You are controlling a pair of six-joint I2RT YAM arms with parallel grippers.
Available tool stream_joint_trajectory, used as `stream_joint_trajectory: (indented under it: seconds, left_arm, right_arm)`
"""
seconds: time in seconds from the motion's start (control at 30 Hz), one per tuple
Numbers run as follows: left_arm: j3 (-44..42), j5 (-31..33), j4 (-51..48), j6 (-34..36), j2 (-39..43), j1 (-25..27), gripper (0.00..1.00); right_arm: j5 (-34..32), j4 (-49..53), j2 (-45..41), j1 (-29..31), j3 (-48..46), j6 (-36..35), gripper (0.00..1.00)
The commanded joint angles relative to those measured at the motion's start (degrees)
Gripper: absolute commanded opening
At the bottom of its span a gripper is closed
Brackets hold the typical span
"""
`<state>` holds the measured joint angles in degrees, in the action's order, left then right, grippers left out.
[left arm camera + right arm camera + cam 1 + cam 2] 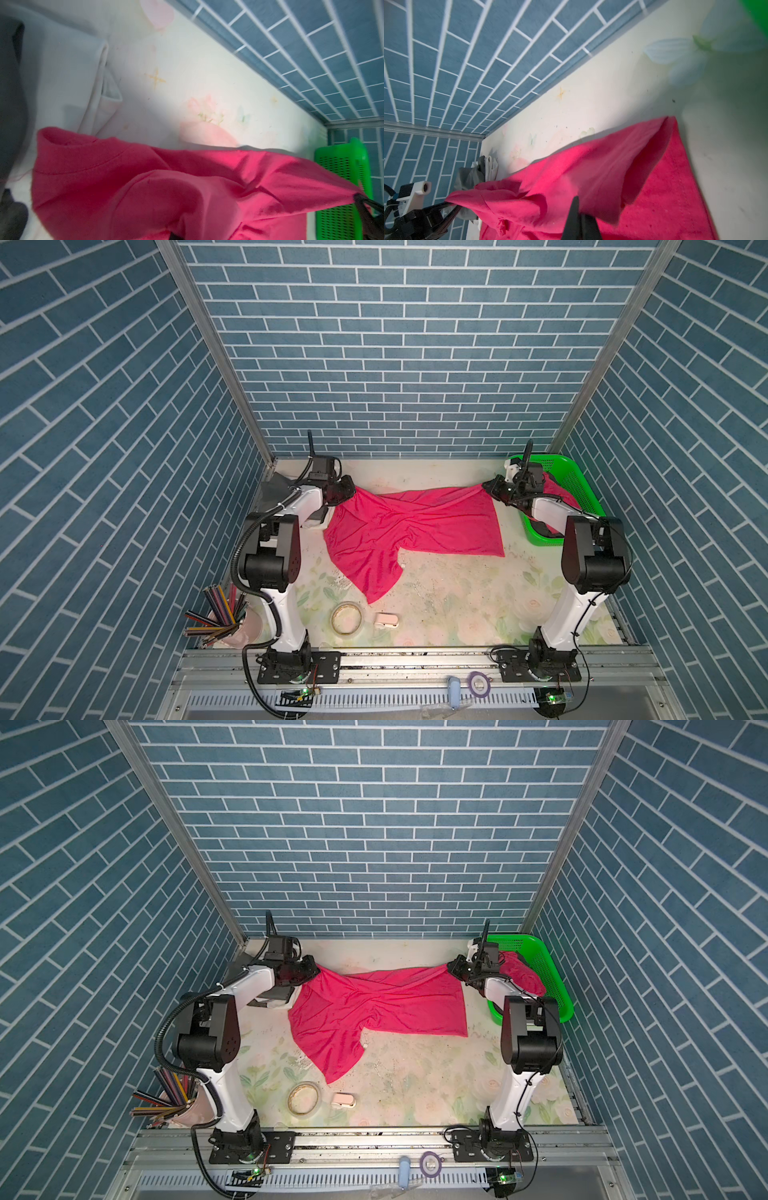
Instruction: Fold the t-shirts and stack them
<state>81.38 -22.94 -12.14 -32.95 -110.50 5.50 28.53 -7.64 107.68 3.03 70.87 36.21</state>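
Black left jaws and right jaws are each pinching one end of the bright magenta-pink cloth t-shirt (415, 531), stretching it along the desk's (457, 593) far edge, its body trailing toward the middle. Pulling apart evenly, then lowering, should be smoothing the twist.

One spread magenta t-shirt (415, 526) beside one green basket (577, 485); one magenta cloth (559, 491) inside it; one grey shirt (272, 486), one white shirt (62, 72) well apart from it.
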Motion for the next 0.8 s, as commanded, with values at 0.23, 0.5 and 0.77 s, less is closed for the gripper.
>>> stream_joint_trajectory:
  seconds: [0.23, 0.5, 0.77]
  left_arm:
    - [13.86, -12.68, 5.24, -10.84, -5.63, -2.32, 0.0]
    - [25.18, -16.54, 8.35, -15.99, -18.44, -2.53, 0.0]
    - [32.34, -19.01, 8.19, -19.6, -24.85, -2.56, 0.0]
  right_arm:
    - [2.49, 2.83, 4.0, -1.24, 11.74, 1.82, 0.0]
    - [6.32, 1.21, 12.63, -2.37, 19.69, 2.81, 0.0]
    - [7.92, 1.73, 17.72, -2.59, 23.08, 2.09, 0.0]
